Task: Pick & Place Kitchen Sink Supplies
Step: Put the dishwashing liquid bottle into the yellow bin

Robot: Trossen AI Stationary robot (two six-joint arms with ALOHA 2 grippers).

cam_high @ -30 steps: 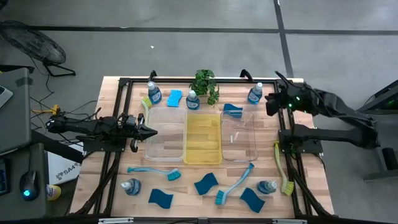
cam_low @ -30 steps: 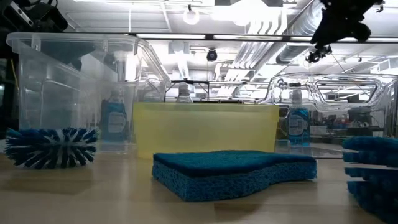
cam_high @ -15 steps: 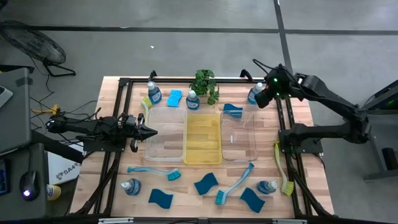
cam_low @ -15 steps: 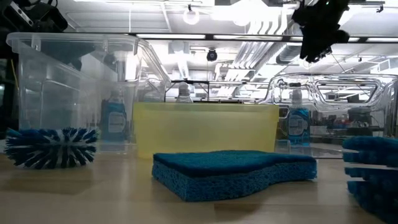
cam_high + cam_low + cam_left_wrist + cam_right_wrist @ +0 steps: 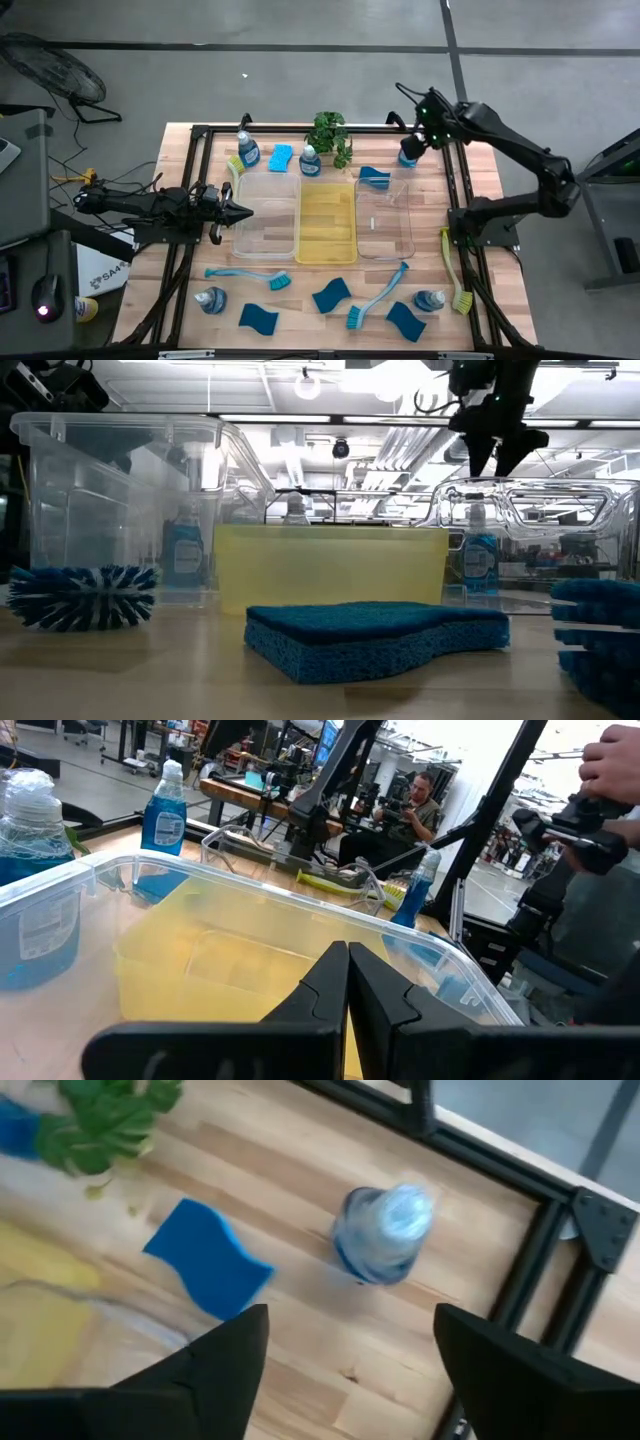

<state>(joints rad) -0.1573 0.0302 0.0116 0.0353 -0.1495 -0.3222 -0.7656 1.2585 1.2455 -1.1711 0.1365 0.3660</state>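
Observation:
A small clear bottle of blue dish soap [image 5: 385,1230] stands upright at the table's far right [image 5: 406,157]. My right gripper [image 5: 350,1370] hangs open above it, fingers slanting down and touching nothing; in the low view the gripper [image 5: 495,455] is well above the bottle [image 5: 480,560]. A wavy blue sponge [image 5: 205,1270] lies on the wood beside the bottle. My left gripper [image 5: 238,212] is shut and level at the left end of the clear tray [image 5: 268,222], with nothing in it [image 5: 347,982].
A yellow tray [image 5: 327,222] and a second clear tray [image 5: 384,222] stand mid-table, with a potted plant [image 5: 330,135] behind them. More bottles [image 5: 247,148], sponges [image 5: 330,296] and brushes [image 5: 455,270] lie along the far and near edges. A dark frame [image 5: 560,1270] borders the table.
My right gripper has swung from the table's right side toward the far edge and leftward, to above the far-right soap bottle. It has tipped from a slant to pointing steeply down, and its fingers have opened. Nothing on the table has moved.

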